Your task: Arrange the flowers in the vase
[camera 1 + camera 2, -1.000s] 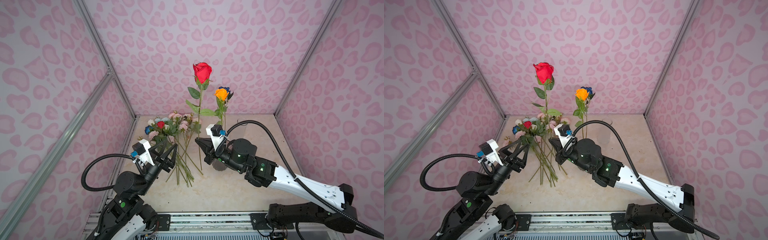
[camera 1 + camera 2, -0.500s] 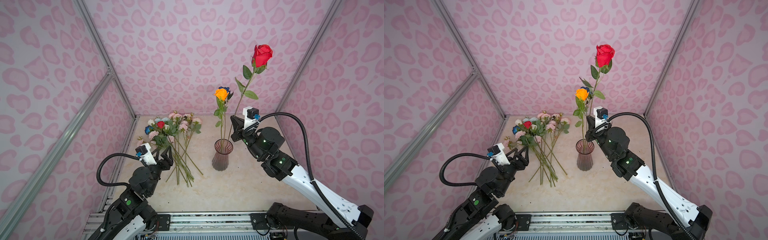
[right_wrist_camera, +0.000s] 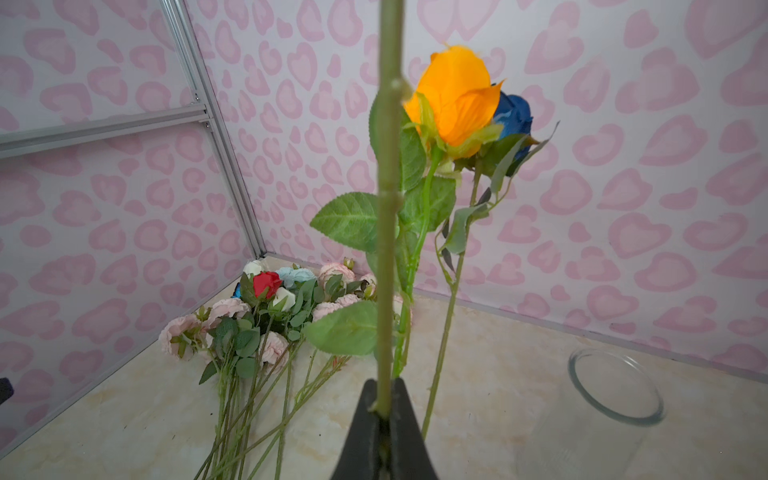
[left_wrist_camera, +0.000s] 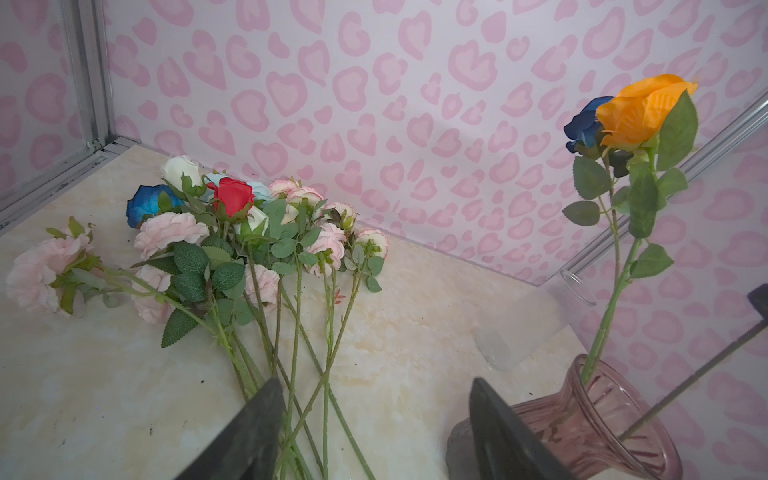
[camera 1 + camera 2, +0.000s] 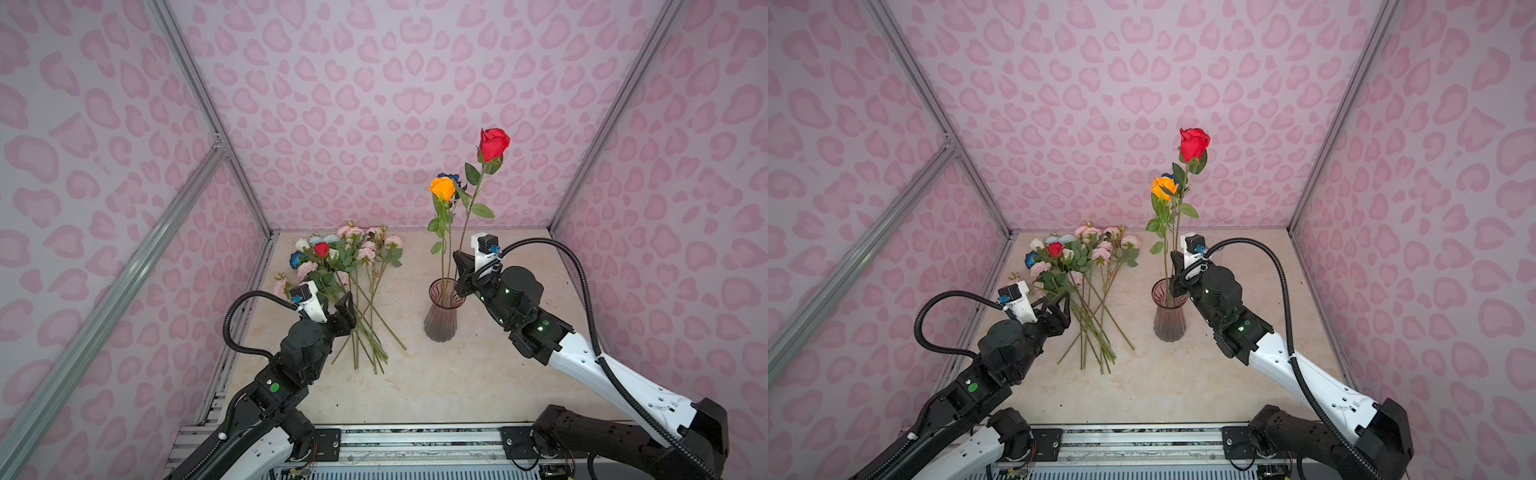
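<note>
Moved red rose (image 5: 493,143) from above pile (image 5: 349,262) to vase (image 5: 439,326); stem end now inside, beside orange rose (image 5: 442,188). Pinched at stem by closed right gripper (image 3: 383,409); release next. Kept left gripper (image 4: 374,395) wide open, empty, over pile stems.

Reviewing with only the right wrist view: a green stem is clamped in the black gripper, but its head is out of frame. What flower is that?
Observer: A red rose; the right gripper is shut on its stem.
Operator: Is its lower end in anything?
Observer: Yes. The left wrist view shows the stem slanting into the mouth of the ribbed pink glass vase.
Operator: And the other arm?
Observer: The left gripper hangs open over the stems of the loose flowers lying on the beige tabletop, holding nothing.
</note>
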You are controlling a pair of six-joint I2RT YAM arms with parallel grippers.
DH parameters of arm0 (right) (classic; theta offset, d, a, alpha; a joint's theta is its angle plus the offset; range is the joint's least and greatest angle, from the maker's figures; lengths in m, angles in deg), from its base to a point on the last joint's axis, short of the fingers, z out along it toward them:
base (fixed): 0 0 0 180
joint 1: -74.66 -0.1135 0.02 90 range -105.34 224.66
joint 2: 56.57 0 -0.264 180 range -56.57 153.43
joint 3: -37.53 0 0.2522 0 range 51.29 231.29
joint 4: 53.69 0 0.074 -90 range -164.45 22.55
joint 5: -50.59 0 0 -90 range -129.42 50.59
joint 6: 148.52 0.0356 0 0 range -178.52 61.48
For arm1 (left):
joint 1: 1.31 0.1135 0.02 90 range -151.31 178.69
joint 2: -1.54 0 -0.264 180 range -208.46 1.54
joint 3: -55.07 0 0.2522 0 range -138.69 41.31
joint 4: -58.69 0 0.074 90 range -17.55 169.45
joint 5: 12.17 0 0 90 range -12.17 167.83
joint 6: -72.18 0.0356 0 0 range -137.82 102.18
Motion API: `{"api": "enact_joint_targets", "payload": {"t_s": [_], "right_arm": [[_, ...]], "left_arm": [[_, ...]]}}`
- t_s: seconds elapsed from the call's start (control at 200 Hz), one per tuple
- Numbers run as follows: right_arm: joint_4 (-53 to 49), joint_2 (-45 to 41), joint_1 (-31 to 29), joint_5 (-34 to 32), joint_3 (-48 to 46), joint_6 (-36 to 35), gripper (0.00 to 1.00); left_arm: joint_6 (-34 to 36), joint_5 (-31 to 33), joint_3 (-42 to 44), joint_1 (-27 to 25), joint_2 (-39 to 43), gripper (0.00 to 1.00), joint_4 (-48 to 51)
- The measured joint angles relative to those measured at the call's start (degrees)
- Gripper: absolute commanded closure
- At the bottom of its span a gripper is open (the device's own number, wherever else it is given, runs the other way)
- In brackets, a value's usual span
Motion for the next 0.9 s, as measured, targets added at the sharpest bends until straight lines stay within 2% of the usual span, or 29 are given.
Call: {"api": "enact_joint_targets", "payload": {"t_s": [0.225, 0.58, 0.79, 0.9], "right_arm": [[1.5, -0.6, 0.0, 0.1, -5.3, 3.0, 0.85], [1.8, -2.9, -1.0, 0.9, -8.4, 5.9, 0.85], [1.6, -6.6, -2.1, 0.8, -9.8, 7.0, 0.82], [1.2, -9.2, -3.0, 0.1, -10.3, 7.0, 0.79]], "left_arm": [[-0.5, 0.0, 0.7, 0.0, 0.0, 0.28, 0.0], [-1.0, -0.5, 0.7, 0.0, -3.0, 0.29, -0.2], [-1.7, 0.6, 0.7, 0.1, -7.2, 0.29, -0.9], [-2.5, 1.7, -0.7, 0.9, -12.0, 0.29, 0.3]]}}
